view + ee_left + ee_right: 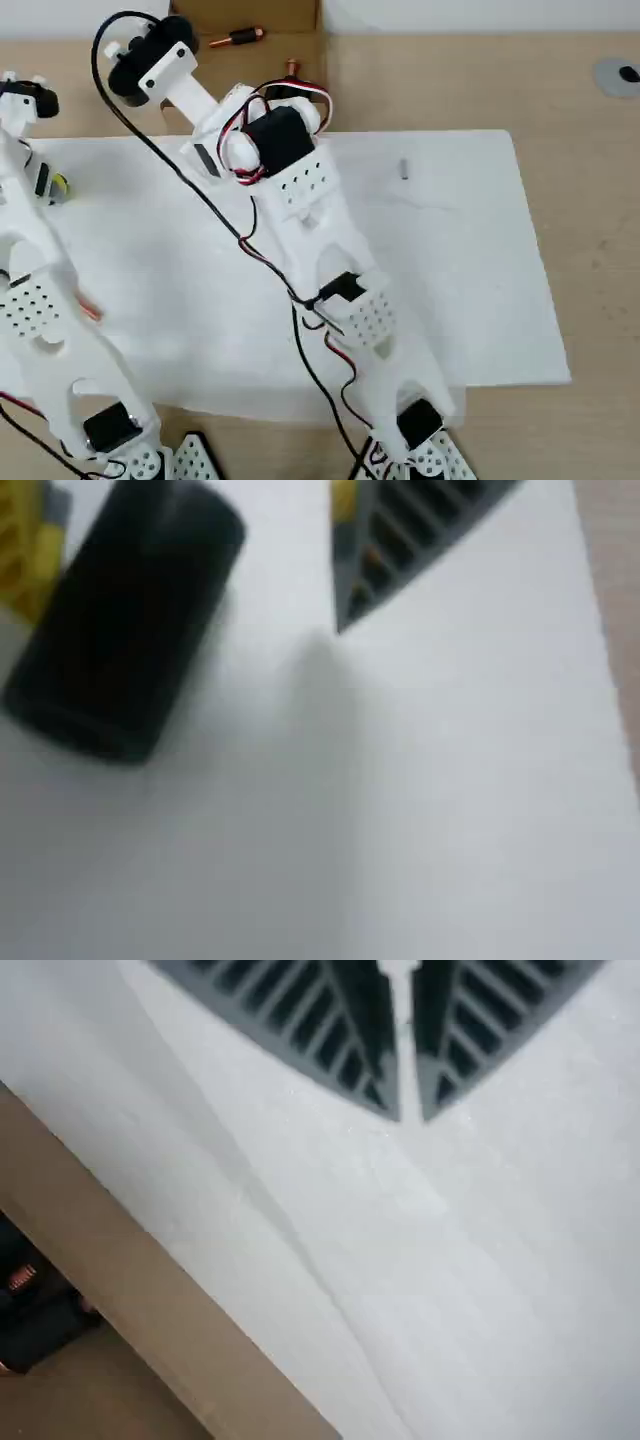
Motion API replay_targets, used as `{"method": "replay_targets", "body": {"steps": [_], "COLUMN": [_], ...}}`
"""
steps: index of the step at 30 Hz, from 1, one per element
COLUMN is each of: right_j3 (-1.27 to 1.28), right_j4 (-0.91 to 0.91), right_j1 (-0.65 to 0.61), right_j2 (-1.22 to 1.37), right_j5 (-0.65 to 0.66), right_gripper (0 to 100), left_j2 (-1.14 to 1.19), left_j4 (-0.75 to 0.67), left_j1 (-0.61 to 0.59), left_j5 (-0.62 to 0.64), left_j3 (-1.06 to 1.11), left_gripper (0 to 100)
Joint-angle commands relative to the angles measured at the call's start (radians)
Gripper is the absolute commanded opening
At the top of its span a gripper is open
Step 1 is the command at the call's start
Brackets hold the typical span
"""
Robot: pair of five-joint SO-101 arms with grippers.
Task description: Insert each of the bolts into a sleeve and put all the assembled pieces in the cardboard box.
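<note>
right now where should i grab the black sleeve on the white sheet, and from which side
Probably mid-body, from above, squeezing across its width. The black sleeve appears to lie on its side on the white sheet, a short cylinder, so its curved flanks face outward and nothing covers it.

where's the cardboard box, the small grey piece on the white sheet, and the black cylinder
cardboard box (290,22), high view, floor inside.
small grey piece (404,168), high view, its middle.
black cylinder (125,620), left wrist view, curved side.
</note>
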Motion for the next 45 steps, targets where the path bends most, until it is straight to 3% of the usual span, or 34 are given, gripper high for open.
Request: {"method": "replay_targets", "body": {"steps": [1,7,14,17,20,23,30,37,41,45], "right_j3": [0.002,0.002,0.002,0.002,0.002,0.002,0.004,0.002,0.002,0.002], "right_j4": [0.015,0.015,0.015,0.015,0.015,0.014,0.014,0.014,0.014,0.014], "right_j1": [0.008,0.008,0.010,0.012,0.007,-0.002,-0.004,-0.004,-0.004,-0.015], "right_j2": [-0.079,-0.077,-0.077,-0.077,-0.076,-0.073,-0.071,-0.071,-0.071,-0.073], "right_j5": [0.005,0.005,0.005,0.005,0.003,0.003,0.003,0.003,0.003,0.003], "right_gripper": [1.2,1.2,1.2,1.2,1.2,1.2,1.2,1.3,1.4,1.4], "left_j2": [0.124,0.153,0.145,0.145,0.127,0.012,-0.331,-0.515,-0.555,-0.613], "left_j4": [-0.018,0.103,0.324,0.517,0.546,0.548,0.519,0.230,0.210,0.209], "left_j1": [0.051,0.075,0.103,0.129,0.164,0.207,0.400,0.448,0.442,0.439], "left_j5": [0.066,0.060,0.051,0.117,0.298,0.470,0.730,0.807,0.806,0.809], "left_j3": [-0.103,-0.176,-0.304,-0.503,-0.598,-0.451,0.241,0.640,0.721,0.756], "left_gripper": [19,1,1,1,1,1,1,5,22,22]}}
